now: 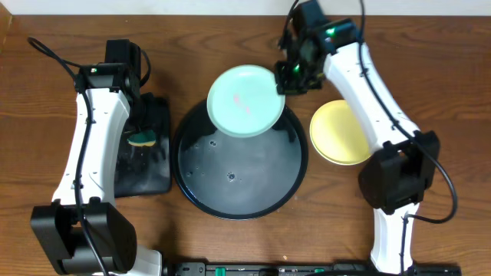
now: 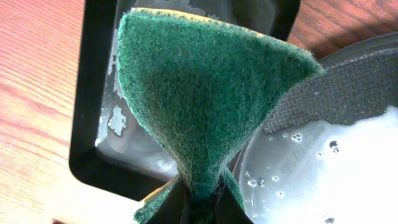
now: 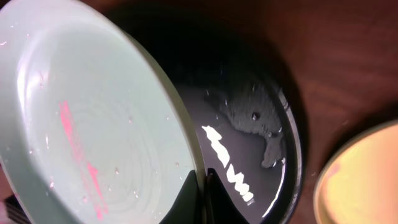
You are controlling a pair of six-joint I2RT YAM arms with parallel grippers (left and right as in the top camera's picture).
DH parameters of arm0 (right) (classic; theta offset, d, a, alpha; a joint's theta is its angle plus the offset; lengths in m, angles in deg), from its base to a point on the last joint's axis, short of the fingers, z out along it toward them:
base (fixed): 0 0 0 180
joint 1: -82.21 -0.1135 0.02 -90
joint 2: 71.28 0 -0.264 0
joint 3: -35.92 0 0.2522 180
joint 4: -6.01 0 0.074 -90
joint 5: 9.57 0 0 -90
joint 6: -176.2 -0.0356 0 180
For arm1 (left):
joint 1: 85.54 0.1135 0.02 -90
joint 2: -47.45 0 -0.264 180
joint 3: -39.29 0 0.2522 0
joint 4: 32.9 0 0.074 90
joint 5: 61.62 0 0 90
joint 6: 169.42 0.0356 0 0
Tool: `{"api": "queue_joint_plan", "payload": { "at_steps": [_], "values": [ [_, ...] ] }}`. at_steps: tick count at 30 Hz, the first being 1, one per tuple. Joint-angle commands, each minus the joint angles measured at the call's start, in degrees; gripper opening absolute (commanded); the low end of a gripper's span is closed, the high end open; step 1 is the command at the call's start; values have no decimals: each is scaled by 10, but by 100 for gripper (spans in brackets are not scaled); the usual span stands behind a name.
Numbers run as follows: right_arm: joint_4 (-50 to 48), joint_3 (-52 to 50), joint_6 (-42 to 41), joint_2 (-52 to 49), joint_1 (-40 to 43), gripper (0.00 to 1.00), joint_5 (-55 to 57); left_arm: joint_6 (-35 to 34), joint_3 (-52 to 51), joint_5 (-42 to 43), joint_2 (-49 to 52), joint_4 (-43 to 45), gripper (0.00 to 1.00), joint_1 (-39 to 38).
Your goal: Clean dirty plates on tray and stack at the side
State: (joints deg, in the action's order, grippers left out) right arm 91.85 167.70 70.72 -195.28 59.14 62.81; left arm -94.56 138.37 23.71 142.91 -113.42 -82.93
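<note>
A pale mint plate [image 1: 244, 100] with pink smears is held tilted above the far rim of the large round black tray [image 1: 284, 180]. My right gripper [image 1: 285, 77] is shut on its right rim; in the right wrist view the fingers [image 3: 202, 196] pinch the plate [image 3: 87, 118] edge over the wet tray [image 3: 249, 149]. A pale yellow plate [image 1: 341, 132] lies on the table right of the tray and shows in the right wrist view [image 3: 360, 180]. My left gripper [image 1: 142, 136] is shut on a green sponge [image 2: 205, 93] over the rectangular tray. A third plate is not seen.
A smaller black rectangular tray [image 1: 149, 172] with soapy water sits left of the round tray; it also shows in the left wrist view [image 2: 93, 93]. The round tray holds water and droplets. The wooden table [image 1: 46, 138] surrounds everything.
</note>
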Motion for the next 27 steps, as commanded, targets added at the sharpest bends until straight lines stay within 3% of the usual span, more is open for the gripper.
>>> {"api": "queue_joint_plan", "payload": {
  "at_steps": [1,8,16,27],
  "values": [
    [-20,-64,-12,-20,-23,1,17,5,13,27,-6,0,8,2],
    [-92,-160,-25,-20,-50,1,17,-6,19,71,-10,3,7,-6],
    [-216,-266,-105,-20,-64,1,28,-82,19,71,-16,27,7,-54],
    [-288,-339,-108,-20,-64,1,28,-127,-46,73,-6,123,7,-151]
  ]
}}
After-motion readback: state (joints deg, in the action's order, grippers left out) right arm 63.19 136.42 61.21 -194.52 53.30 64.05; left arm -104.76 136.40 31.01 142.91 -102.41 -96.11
